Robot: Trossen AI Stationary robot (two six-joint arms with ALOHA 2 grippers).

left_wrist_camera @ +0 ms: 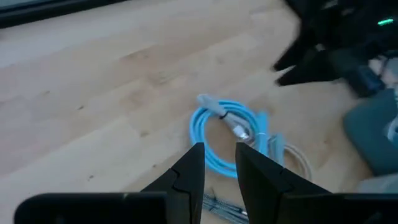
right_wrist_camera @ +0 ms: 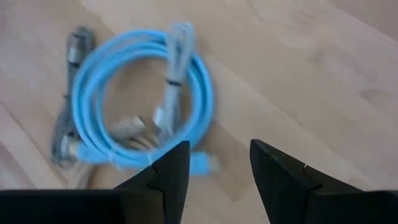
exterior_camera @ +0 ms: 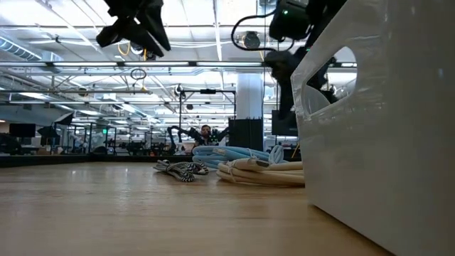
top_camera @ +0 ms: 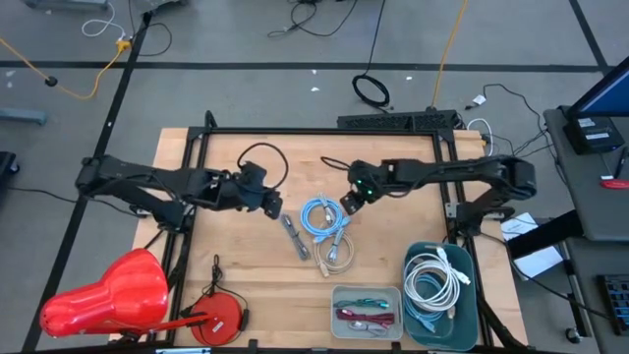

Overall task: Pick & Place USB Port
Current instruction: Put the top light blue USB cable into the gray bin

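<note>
While the blue cable coil lies mid-desk, I'd lower my right gripper, fingers spread, squarely over its near loop; the left gripper, slightly parted, waits beside the braided cable.

Light-blue coiled cable: a flat round loop, bound with a tie, plug ends lying across it; just below and beside the right end effector, apart from it.
Braided grey-black cable: a short straight bundle, just beyond the left end effector.
Beige coiled cable: flat, touching the blue loop's near edge.
</note>
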